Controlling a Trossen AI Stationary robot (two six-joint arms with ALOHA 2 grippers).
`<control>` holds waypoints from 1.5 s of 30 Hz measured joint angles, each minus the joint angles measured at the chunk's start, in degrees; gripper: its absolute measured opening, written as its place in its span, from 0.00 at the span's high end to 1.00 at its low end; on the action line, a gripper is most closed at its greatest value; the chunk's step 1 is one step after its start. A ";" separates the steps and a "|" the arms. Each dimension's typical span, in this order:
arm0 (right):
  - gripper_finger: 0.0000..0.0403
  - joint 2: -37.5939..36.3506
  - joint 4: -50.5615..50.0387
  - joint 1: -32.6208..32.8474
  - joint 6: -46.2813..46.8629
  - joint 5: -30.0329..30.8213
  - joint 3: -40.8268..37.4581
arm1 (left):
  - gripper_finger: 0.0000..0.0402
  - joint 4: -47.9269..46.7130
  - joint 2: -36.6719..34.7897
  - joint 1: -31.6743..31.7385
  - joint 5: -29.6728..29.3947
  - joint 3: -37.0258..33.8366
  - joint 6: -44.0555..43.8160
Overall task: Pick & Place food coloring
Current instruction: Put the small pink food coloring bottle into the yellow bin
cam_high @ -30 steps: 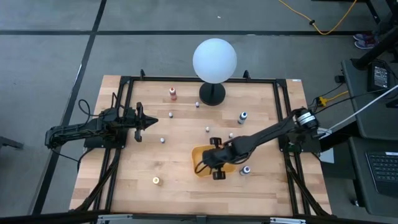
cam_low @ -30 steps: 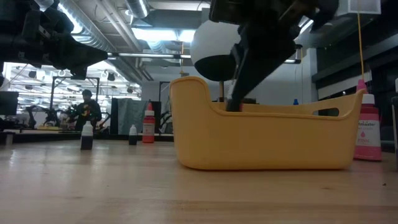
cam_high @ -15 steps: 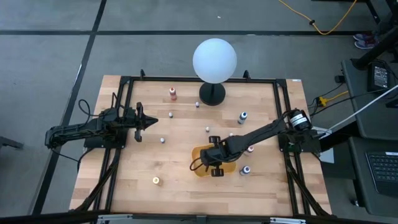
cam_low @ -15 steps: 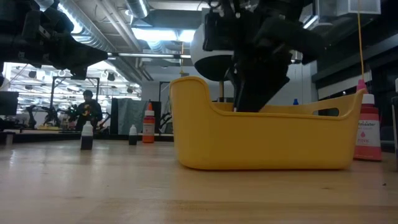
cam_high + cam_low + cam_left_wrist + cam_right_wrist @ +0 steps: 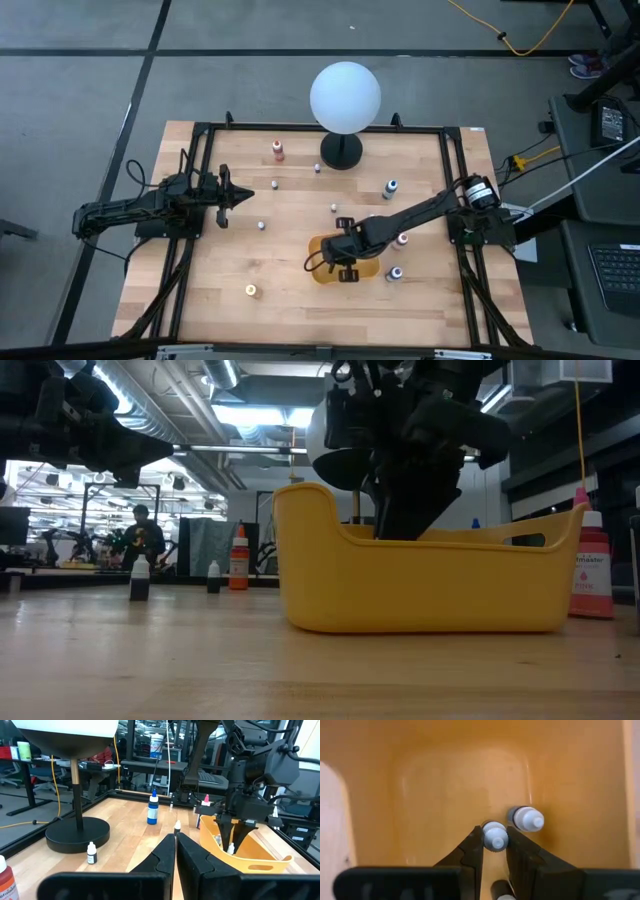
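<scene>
My right gripper [image 5: 495, 851] reaches down into a yellow bin [image 5: 322, 250] near the table's middle, shut on a tiny food coloring bottle with a pale cap [image 5: 495, 836]. A second small bottle [image 5: 525, 818] lies on the bin floor beside it. More food coloring bottles stand on the table: orange [image 5: 278, 151], blue [image 5: 390, 187], pink [image 5: 403, 239] and another blue [image 5: 396, 272]. My left gripper [image 5: 245, 193] waits shut and level over the table's left side. My right gripper pinches the little bottle between its two fingers, just below the pale cap [image 5: 495, 840]. The fingers come from above, slanting steeply down into the bin. The bottle's body is hidden behind the cap. Whether it touches the bin floor I cannot tell.
A white globe lamp on a black base [image 5: 342, 152] stands at the far middle. Small pale-capped bottles [image 5: 262, 225] [image 5: 334, 208] are scattered around the table's middle, and a yellowish one [image 5: 251, 290] stands near the front left. A black frame [image 5: 300, 128] rims the table.
My right gripper has sunk lower into the yellow bin with the bottle, shifting slightly toward the table's left and tipping a little steeper. The bin has stayed where it was.
</scene>
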 joint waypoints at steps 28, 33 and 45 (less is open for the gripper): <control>0.79 1.74 1.51 0.04 -1.01 -1.42 0.00 | 0.97 0.00 0.00 0.00 0.00 0.00 0.00; 0.74 1.75 1.36 0.04 -1.01 -1.40 -0.04 | 0.97 0.00 0.00 0.02 0.00 0.00 0.00; 0.72 1.85 -0.44 0.04 -1.05 -1.40 1.13 | 0.98 -0.02 0.00 0.02 -0.01 0.01 -0.01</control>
